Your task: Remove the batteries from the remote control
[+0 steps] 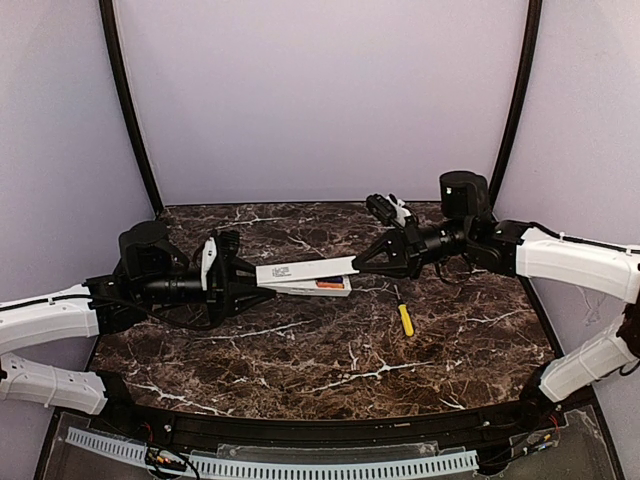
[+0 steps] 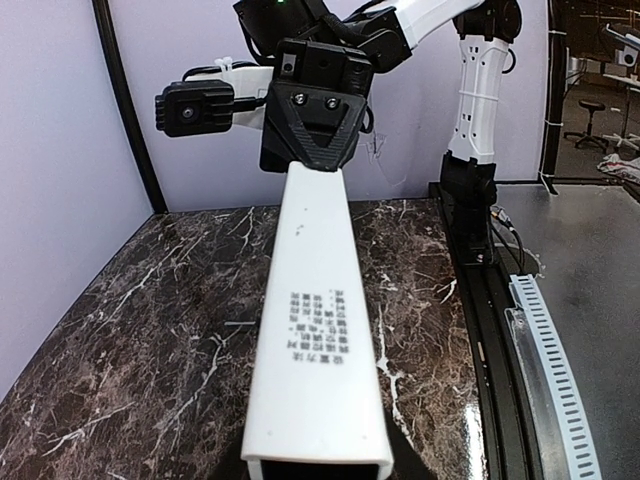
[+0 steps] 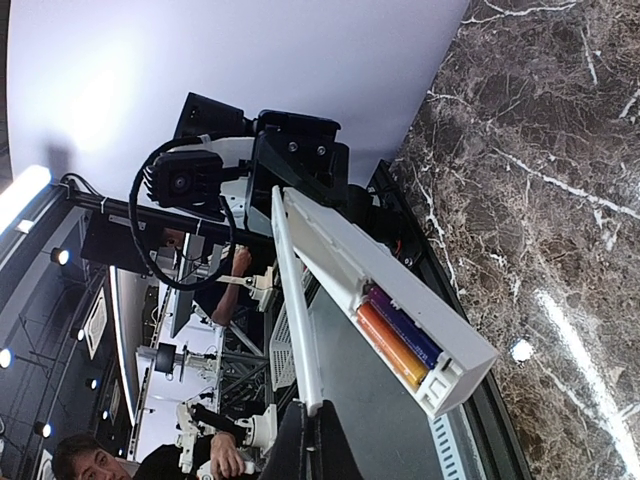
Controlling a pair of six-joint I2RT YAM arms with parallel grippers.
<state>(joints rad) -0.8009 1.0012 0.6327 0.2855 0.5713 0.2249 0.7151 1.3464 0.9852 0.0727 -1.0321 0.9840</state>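
The white remote control [image 1: 318, 288] hangs in the air between the two arms, its battery recess open. My left gripper [image 1: 255, 283] is shut on its left end. Two batteries, one orange [image 3: 388, 347] and one purple [image 3: 405, 325], lie side by side in the recess of the remote [image 3: 400, 265]; the orange one also shows from above [image 1: 330, 285]. My right gripper [image 1: 358, 263] is shut on the end of the pale cover strip [image 3: 296, 300], which is spread away from the remote. In the left wrist view the cover's printed face [image 2: 315, 330] hides the remote and my fingers.
A yellow-handled screwdriver [image 1: 405, 319] lies on the dark marble table [image 1: 300, 370] right of centre, below the right gripper. Purple walls stand behind and at both sides. A black rail and a white slotted strip [image 1: 300, 465] run along the near edge.
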